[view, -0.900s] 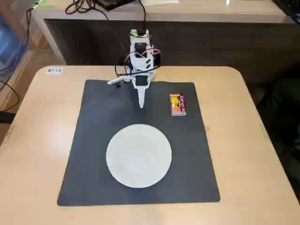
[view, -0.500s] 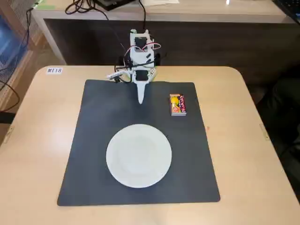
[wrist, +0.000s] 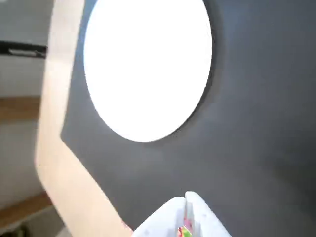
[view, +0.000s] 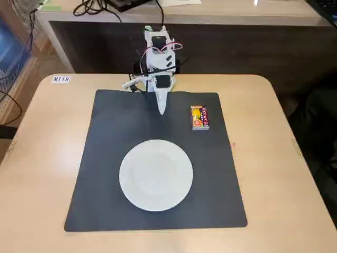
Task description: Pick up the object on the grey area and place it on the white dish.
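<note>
A small yellow and red-orange packet (view: 199, 117) lies flat on the dark grey mat (view: 105, 174), near its far right corner. A round white plate (view: 156, 174) sits on the mat, near the middle front; it also shows in the wrist view (wrist: 148, 64), overexposed, on the mat (wrist: 247, 148). My white gripper (view: 161, 108) hangs at the mat's far edge, pointing down, left of the packet and apart from it. Its jaws look pressed together and empty; in the wrist view its fingertips (wrist: 189, 200) meet at the bottom edge. A bit of the packet shows between the fingers in the wrist view.
The mat lies on a tan table (view: 47, 137) with rounded corners. A label (view: 61, 79) sits at the table's far left. The arm's base and cables (view: 158, 52) stand at the far edge. A bench with cables runs behind.
</note>
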You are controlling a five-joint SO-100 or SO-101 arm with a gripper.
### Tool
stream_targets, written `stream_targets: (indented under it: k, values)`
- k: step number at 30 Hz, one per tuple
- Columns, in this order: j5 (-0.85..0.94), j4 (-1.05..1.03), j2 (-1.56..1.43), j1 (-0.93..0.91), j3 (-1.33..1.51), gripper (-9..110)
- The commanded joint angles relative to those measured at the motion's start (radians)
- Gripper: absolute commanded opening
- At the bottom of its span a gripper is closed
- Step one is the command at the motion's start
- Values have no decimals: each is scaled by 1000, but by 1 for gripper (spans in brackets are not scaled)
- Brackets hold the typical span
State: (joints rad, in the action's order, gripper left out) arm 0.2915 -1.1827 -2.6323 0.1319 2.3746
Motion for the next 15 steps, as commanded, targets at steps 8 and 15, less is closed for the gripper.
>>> stream_targets:
  k: [8,15]
  values:
    - [298,-63,430,285,-370,0]
    - [440,-84,561,465,-371,0]
